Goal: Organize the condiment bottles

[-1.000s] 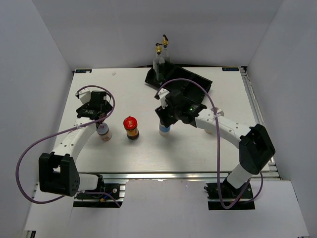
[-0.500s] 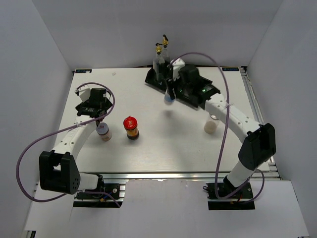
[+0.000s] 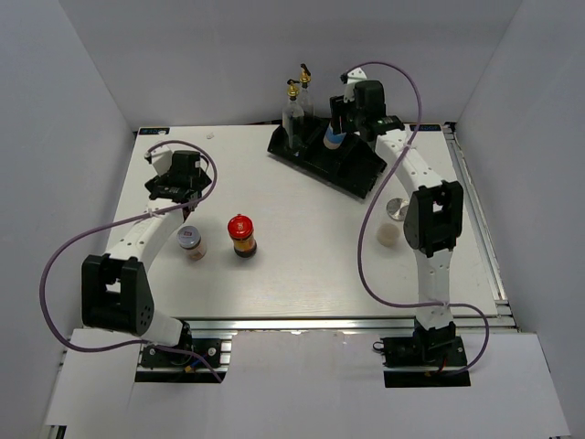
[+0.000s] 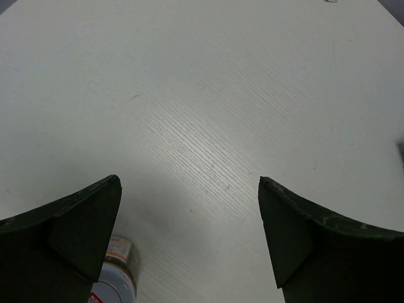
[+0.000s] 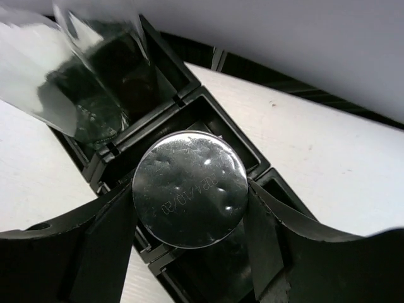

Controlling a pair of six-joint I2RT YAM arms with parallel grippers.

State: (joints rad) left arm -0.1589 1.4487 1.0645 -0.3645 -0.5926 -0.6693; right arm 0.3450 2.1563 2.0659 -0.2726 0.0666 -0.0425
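My right gripper [image 3: 338,131] is shut on the blue-labelled jar [image 3: 334,139] and holds it over the long black tray [image 3: 358,172], beside the two tall glass bottles [image 3: 294,112] standing in the tray's left end. In the right wrist view the jar's silver lid [image 5: 189,188] sits between my fingers [image 5: 265,237], above an open compartment, with a glass bottle [image 5: 82,95] to the left. The red-capped jar [image 3: 242,235] and the pinkish jar [image 3: 190,242] stand on the table. My left gripper [image 3: 186,207] is open and empty, just behind the pinkish jar [image 4: 117,278]. The pale jar [image 3: 390,233] stands at the right.
The tray lies diagonally at the back centre, its compartments [image 5: 214,120] dark and open. My right arm [image 3: 428,219] stretches along the right side beside the pale jar. White walls close in the table on three sides.
My right gripper has carried the blue-labelled jar from the table's middle back to the tray. My left gripper has drawn back a little from the pinkish jar.
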